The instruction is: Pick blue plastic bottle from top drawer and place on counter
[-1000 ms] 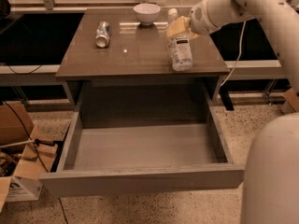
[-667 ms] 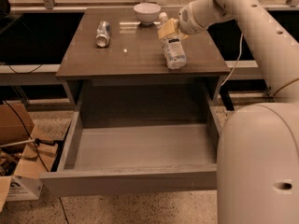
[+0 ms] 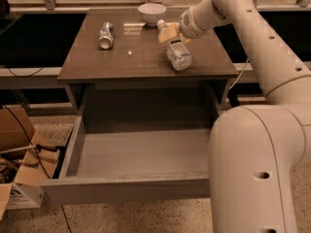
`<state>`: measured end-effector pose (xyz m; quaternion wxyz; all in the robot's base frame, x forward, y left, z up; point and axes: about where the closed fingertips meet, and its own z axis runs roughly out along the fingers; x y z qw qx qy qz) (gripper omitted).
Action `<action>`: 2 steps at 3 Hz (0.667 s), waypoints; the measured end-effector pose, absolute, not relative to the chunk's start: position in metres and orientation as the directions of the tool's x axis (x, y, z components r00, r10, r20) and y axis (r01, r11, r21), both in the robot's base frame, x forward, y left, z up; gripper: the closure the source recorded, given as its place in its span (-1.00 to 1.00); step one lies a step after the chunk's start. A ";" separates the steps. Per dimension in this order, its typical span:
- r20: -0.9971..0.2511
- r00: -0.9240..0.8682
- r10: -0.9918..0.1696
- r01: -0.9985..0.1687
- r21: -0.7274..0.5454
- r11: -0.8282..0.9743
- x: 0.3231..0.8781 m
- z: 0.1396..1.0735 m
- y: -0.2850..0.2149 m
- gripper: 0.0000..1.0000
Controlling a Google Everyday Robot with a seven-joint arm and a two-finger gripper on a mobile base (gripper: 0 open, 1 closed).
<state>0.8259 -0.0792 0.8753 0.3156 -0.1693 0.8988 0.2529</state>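
From my end, the two-finger gripper (image 3: 169, 33) sits over the back right part of the glossy dark brown rectangular bench (image 3: 126, 62), opening around the shoulder of the small clear, blue-tinted plastic bottle with a white cap (image 3: 178, 55). The bottle is out of the wide, shallow grey drawer (image 3: 141, 152), which stands pulled open below with a bare floor. It leans steeply, cap up and to the left, and its base looks to be on or just above the bench.

My main worry is the release. A round bottle let go at this lean will drop onto its side and may roll, and the right and front edges of the bench are not far off. If it rolls forward, it falls back into the open drawer. Pulling away sideways could also drag it, or swing the cap towards the white round bowl (image 3: 151, 12) just behind. The crushed silver can (image 3: 106, 35) is well apart and seems safe.

Against the frame a second ago, the bottle was close to upright then. It is tipped far over now and sits a little further from the right edge. The white arm (image 3: 257, 154) fills more of the right foreground. The can and bowl have not moved.
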 end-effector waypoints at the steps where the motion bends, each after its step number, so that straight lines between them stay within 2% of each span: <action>1: -0.649 -0.746 -0.147 -0.465 0.350 0.813 0.826 0.872 -0.077 -0.75; 2: -0.647 -0.748 -0.149 -0.466 0.351 0.812 0.827 0.869 -0.074 -1.00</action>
